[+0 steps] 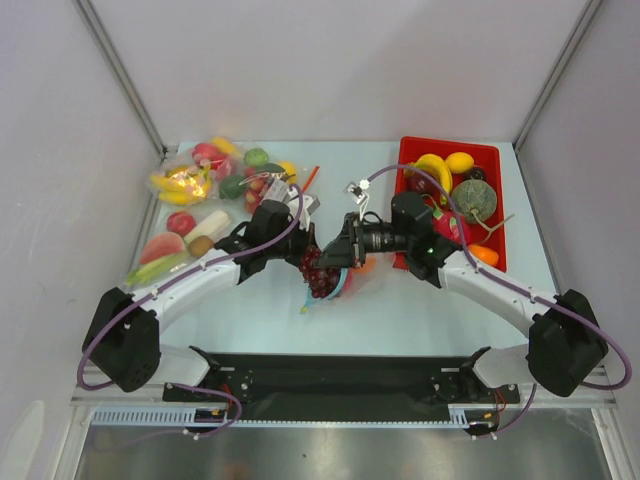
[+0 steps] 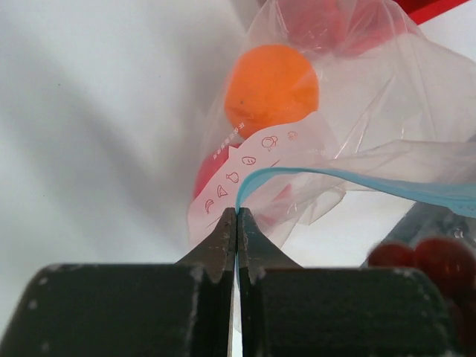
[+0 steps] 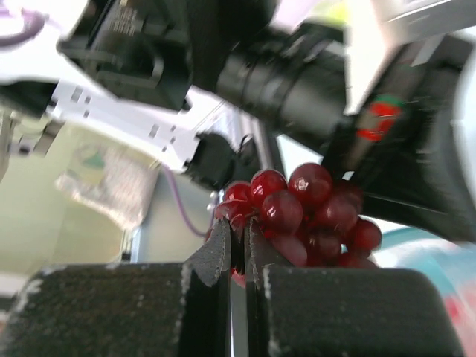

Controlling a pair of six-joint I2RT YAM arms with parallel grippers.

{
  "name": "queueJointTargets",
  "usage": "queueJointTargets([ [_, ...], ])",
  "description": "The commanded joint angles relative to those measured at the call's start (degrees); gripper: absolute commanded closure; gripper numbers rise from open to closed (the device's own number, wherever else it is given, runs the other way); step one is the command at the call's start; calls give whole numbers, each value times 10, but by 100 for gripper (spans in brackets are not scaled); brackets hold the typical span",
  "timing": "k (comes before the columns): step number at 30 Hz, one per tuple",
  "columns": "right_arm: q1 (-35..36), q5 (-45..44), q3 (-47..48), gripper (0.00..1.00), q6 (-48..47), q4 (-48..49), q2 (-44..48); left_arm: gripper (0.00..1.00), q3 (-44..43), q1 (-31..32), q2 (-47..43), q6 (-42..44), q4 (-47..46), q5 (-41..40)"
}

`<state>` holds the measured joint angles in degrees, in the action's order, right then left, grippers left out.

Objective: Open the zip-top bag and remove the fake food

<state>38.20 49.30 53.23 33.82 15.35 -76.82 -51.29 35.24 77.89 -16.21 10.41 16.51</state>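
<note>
Left pincer (image 2: 236, 216) clamped on the zip-top bag's (image 2: 372, 89) strip (image 2: 357, 181), right pincer (image 3: 238, 227) clamped on grapes (image 3: 297, 201) at its mouth: removal is judged underway, an outward pull is needed.

Looking down from above and behind the arm bases over the whole surface (image 1: 450, 300), and peering very close past the left end effector (image 2: 236, 219) at the zip-top bag (image 2: 372, 97) and past the right end effector (image 3: 238, 230) at the fake food (image 3: 297, 208), overlapping mid-surface.
</note>
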Motion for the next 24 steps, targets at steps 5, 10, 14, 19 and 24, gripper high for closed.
queueJointTargets([
  [5, 28, 34, 35, 100, -46, -9, 0, 100, -36, 2, -21, 43, -2, 36],
  [10, 29, 37, 39, 100, -60, -36, 19, 100, -33, 0, -17, 53, 12, 34],
  [14, 38, 41, 44, 100, -64, -39, 30, 100, -35, 0, -2, 46, 4, 39],
  [19, 50, 51, 55, 100, -60, -30, 41, 100, -35, 0, 17, 41, -7, 34],
  [24, 53, 62, 59, 100, -46, -16, 51, 100, -40, 0, 31, 42, -7, 37],
])
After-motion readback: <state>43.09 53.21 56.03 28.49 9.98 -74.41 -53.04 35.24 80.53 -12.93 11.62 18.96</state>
